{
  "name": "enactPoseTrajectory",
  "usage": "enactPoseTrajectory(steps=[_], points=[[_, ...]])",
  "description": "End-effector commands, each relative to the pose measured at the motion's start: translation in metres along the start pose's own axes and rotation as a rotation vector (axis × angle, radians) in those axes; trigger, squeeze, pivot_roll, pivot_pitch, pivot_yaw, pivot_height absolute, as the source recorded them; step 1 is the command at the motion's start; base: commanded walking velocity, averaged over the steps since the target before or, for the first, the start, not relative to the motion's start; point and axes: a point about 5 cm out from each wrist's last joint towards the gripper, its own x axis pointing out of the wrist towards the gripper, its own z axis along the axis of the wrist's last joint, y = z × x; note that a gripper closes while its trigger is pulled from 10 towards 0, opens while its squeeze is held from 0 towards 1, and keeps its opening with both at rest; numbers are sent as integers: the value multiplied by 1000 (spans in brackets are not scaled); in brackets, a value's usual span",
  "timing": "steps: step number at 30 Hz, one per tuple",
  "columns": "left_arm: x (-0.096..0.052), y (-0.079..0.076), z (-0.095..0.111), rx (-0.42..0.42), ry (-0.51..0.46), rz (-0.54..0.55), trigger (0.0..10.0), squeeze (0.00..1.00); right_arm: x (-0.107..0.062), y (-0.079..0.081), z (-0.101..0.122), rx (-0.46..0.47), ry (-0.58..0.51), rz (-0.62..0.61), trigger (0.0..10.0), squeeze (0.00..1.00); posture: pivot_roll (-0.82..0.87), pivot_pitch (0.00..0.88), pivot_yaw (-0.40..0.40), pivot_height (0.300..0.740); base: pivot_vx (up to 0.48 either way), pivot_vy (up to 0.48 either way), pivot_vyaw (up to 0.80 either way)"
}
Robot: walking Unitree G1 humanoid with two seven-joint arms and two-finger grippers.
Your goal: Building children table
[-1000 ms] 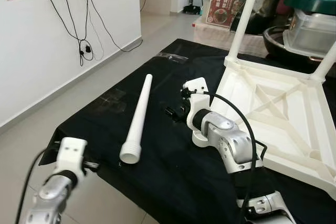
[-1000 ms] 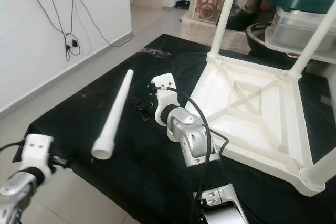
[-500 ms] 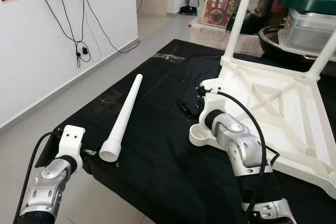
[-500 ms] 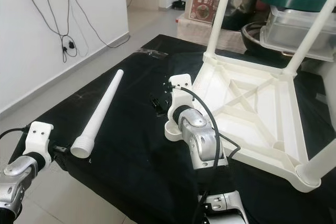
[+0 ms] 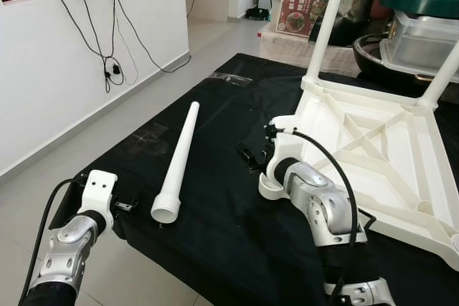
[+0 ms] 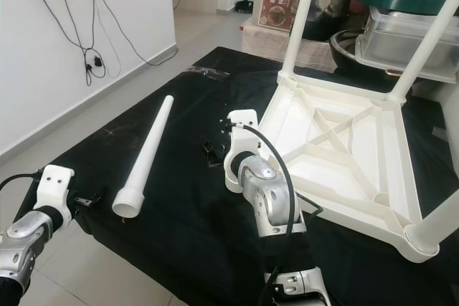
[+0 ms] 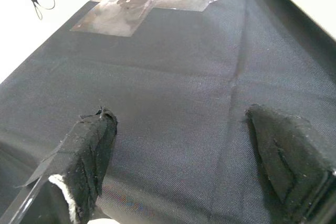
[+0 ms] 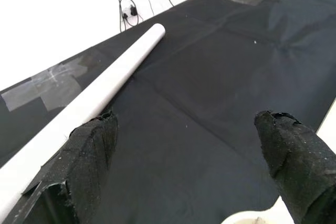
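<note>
- Left eye view puts the left gripper [image 5: 128, 206] at the near-left corner of the black cloth [image 5: 215, 198] that covers the worktop. Its wrist view shows the fingers [image 7: 89, 150] spread wide over bare fabric, holding nothing. Risk: if it drags across here, it could bunch the cloth and shift everything lying on it.
- Next comes the loose white table leg [image 5: 179, 159], lying flat on the cloth with its wide ribbed end towards the robot. It is round and smooth, so I judge a nudge or an off-centre pinch would roll it towards the cloth's left edge and the floor.
- Just beyond it, the right gripper [image 5: 251, 159] hovers between the leg and the upturned table top [image 5: 373, 155], fingers [image 8: 92, 150] wide apart and empty. Its forearm sits close over the empty corner socket [image 5: 271, 185]; a careless sweep could knock the frame.
- Two fitted legs [image 5: 326, 23] stand upright at the far corners; jolting the top might loosen them.
</note>
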Motion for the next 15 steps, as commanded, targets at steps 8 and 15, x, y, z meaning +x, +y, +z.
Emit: enactPoseTrajectory(steps=[8,15], points=[[-1,11,-12,1,49,39,10000,0,1,5,1,12,-1,-5,10000,12,29,0,-9,740,0,0,0],[17,-5,3,4,14,-13,10000,0,-1,3,-2,25,6,-21,10000,4,11,0,9,740,0,0,0]])
